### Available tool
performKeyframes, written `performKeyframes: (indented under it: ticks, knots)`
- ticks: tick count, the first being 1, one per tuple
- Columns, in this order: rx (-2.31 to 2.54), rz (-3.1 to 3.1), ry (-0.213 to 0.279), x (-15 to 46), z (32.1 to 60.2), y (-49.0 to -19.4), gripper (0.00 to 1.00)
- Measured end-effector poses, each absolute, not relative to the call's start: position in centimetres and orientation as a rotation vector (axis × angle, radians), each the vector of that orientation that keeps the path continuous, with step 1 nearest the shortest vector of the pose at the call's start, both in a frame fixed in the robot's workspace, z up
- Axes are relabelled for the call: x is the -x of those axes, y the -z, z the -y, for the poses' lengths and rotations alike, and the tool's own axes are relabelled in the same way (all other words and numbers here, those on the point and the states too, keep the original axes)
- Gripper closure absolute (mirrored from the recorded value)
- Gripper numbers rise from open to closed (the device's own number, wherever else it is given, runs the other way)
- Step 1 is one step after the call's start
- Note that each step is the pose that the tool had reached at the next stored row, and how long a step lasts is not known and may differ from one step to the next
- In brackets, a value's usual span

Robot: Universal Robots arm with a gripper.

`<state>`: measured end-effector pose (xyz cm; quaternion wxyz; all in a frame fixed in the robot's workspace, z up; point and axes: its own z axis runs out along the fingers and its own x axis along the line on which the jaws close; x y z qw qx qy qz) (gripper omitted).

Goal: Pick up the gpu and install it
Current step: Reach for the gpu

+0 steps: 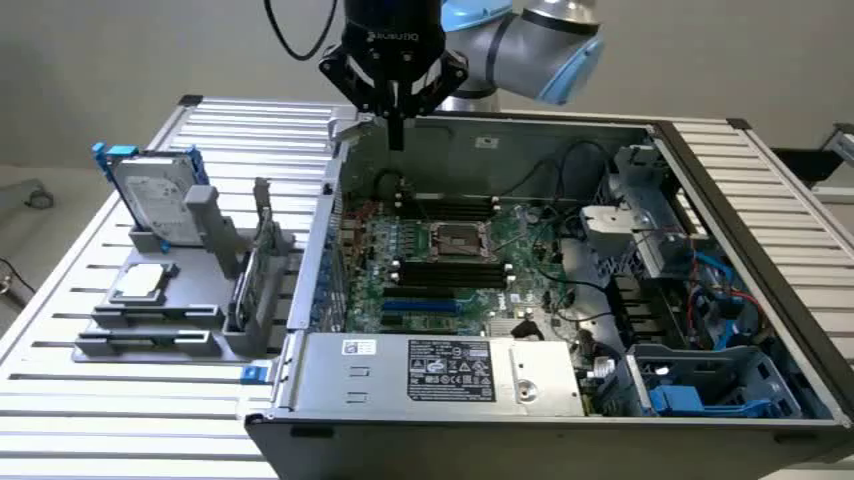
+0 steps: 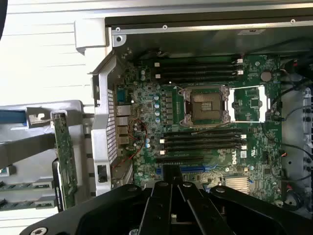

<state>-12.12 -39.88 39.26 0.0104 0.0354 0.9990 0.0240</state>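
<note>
The gpu (image 1: 251, 282) stands on edge in a grey rack (image 1: 200, 325) at the exterior view's left, just outside the open computer case (image 1: 747, 250), its silver bracket pointing up. In the wrist view the gpu (image 2: 65, 159) appears as a thin green board beside the case wall. My gripper (image 1: 396, 135) hangs above the case's far corner, over the motherboard (image 1: 441, 262) and apart from the card. Its black fingers (image 2: 164, 196) are pressed together and hold nothing.
A silver hard drive in a blue frame (image 1: 154, 192) and a small square CPU chip (image 1: 143, 282) sit on the same rack. Inside the case are the CPU socket (image 2: 205, 106), memory slots, cables and a power supply (image 1: 441, 372). The slatted table (image 1: 120, 420) surrounds everything.
</note>
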Motion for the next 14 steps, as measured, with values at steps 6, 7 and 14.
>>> performKeyframes:
  ticks: [6, 7, 14]
  knots:
    - [-0.11, -3.118, -0.075, 12.1, 39.9, -39.3, 0.89]
    - [-0.11, -3.118, -0.075, 12.1, 39.9, -39.3, 0.89]
    - [-0.111, -3.12, -0.075, 14.0, 39.9, -39.2, 0.89]
